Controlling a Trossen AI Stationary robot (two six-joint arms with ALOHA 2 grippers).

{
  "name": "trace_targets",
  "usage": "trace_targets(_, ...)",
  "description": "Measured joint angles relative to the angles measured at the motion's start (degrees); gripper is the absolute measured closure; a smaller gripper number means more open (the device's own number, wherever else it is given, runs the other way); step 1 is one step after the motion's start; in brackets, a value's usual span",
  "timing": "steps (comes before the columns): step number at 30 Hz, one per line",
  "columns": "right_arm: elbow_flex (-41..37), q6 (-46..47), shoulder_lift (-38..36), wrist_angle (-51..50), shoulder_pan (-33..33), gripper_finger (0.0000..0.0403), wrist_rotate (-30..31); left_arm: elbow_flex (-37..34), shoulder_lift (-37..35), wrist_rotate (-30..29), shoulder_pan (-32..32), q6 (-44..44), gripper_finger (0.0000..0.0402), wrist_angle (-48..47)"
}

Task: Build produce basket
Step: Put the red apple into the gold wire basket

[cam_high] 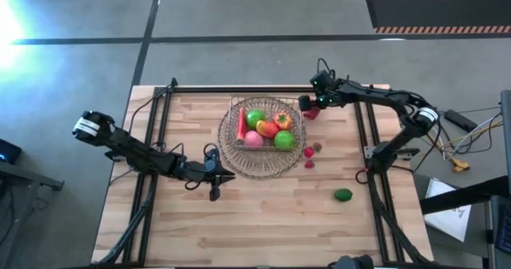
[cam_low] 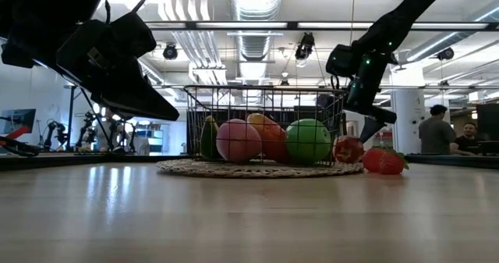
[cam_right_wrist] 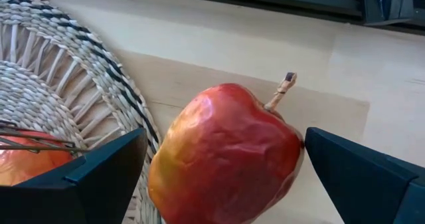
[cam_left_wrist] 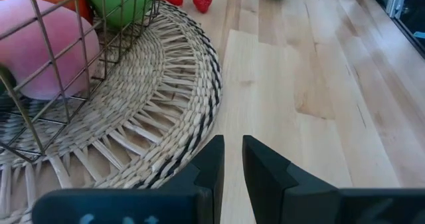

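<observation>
The wire basket [cam_high: 265, 101] stands on a round woven tray [cam_high: 239, 162] at the table's middle. It holds green apples [cam_high: 284, 140], a pink piece [cam_high: 253, 139], orange and red pieces [cam_high: 268, 128] and a salmon-red piece [cam_high: 241, 125]. My right gripper [cam_high: 307, 106] [cam_right_wrist: 226, 141] is at the tray's far right edge, open around a red apple [cam_right_wrist: 226, 164] [cam_low: 348, 148]. My left gripper [cam_high: 227, 176] [cam_left_wrist: 232, 144] is part open and holds nothing, above the table by the tray's near left edge. Strawberries [cam_high: 309, 152] and a dark green piece [cam_high: 343, 194] lie on the table to the right. My right gripper has the red apple between its two open fingers, one fingertip on each side of its body [cam_right_wrist: 295, 151] [cam_right_wrist: 158, 174], below the stem [cam_right_wrist: 282, 91]. The fingers come slanting down from the far right. The apple sits by the tray's rim with its underside low at the table [cam_low: 348, 161].
A small brownish piece [cam_high: 318, 147] lies by the strawberries. Black rails [cam_high: 367, 133] run along the table's left and right sides. Bare wood stretches across the near half of the table [cam_high: 263, 229]. People stand in the room beyond [cam_low: 437, 134].
</observation>
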Motion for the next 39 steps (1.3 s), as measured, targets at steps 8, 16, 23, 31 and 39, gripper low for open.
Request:
trace_targets(8, -0.1, -0.5, -0.8, -1.3, -0.5, 0.0003, 0.5, 0.0, 0.0, 0.0, 0.0, -0.2, 0.0363, 0.0)
trace_targets(16, -0.2, -1.3, -4.6, -2.1, -0.6, 0.0003, 2.5, 0.0, 0.0, 0.0, 0.0, -0.1, 0.0363, 0.1)
trace_targets(23, -0.6, 2.5, -4.5, -4.2, -0.6, 0.0003, 2.4, 0.0, 0.0, 0.0, 0.0, -0.1, 0.0363, 0.1)
trace_targets(31, -1.6, 4.0, -2.3, -3.0, -0.6, 0.0003, 3.4, 0.0, 0.0, 0.0, 0.0, 0.0, 0.0363, 0.1)
trace_targets(39, -4.3, 2.3, -2.3, -1.6, -0.9, 0.0003, 3.5, 0.0, 0.0, 0.0, 0.0, 0.0, 0.0363, 0.0)
